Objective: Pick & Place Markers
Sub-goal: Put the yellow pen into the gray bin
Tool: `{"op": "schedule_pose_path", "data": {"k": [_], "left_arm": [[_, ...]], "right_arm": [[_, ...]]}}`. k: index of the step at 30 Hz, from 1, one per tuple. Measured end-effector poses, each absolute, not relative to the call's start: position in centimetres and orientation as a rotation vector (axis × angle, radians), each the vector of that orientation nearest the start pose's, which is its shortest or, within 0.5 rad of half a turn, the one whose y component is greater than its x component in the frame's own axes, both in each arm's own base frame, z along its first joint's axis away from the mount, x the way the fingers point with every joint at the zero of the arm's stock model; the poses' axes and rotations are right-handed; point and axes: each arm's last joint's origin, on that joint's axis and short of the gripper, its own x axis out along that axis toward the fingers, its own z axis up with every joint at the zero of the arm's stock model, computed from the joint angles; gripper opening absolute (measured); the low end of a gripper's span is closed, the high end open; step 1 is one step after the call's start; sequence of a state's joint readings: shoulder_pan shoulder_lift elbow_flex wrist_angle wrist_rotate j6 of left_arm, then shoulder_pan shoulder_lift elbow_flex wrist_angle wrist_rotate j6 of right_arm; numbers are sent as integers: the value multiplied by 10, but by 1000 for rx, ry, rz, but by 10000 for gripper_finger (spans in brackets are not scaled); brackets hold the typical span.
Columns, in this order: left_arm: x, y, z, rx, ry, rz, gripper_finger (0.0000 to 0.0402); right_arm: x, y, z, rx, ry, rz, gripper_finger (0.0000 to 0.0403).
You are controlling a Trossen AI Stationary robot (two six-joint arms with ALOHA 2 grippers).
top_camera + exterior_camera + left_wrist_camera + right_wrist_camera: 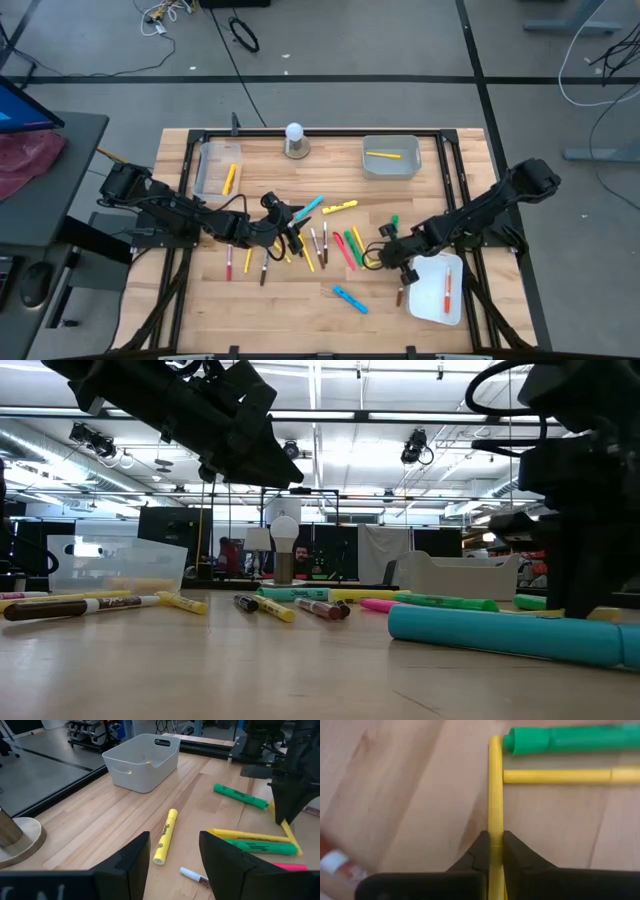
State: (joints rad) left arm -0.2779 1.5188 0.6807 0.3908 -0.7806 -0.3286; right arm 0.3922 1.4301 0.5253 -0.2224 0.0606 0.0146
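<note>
Many markers [320, 240] in yellow, green, pink, blue and brown lie flat in the middle of the wooden table. My right gripper [385, 257] is low among them and shut on a thin yellow marker [495, 790]. That marker's free end lies beside a green marker [570, 740] and another yellow one [560, 776]. My left gripper [172, 857] is open and raised above the table. It points toward a yellow highlighter [165, 842], also seen in the high view [340, 208]. In the low view, the left arm [200, 420] is overhead. My right gripper pinches the thin yellow marker between its two fingers [512, 851], near the end closest to the wrist [495, 832]. The marker runs lengthwise along the fingers and sticks out ahead of them. Its free end [495, 742] reaches the green marker. I cannot tell whether it is off the wood.
A clear tray [215, 165] at the far left holds a yellow marker. The grey tray [390, 168] at the far right holds another. A white tray [430, 295] at the near right holds a red one. A white ball on a round base [294, 140] stands between the far trays. A light blue marker [510, 635] lies near the front edge.
</note>
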Motion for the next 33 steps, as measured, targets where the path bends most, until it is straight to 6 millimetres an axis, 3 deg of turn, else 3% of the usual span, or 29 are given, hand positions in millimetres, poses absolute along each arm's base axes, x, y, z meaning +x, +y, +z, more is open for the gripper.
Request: {"op": "schedule_pose_path", "data": {"k": [16,24,29,33], "left_arm": [[289,-61,187,-90,304,551,177],[289,-61,187,-90,303,550,177],[289,-61,187,-90,303,550,177],[289,-61,187,-90,303,551,177]], "right_arm": [[197,81,162,-78,969,263,22],[195,78,227,-103,989,200,22],[187,67,269,-234,961,-54,22],[178,57,284,-293,912,-232,22]]}}
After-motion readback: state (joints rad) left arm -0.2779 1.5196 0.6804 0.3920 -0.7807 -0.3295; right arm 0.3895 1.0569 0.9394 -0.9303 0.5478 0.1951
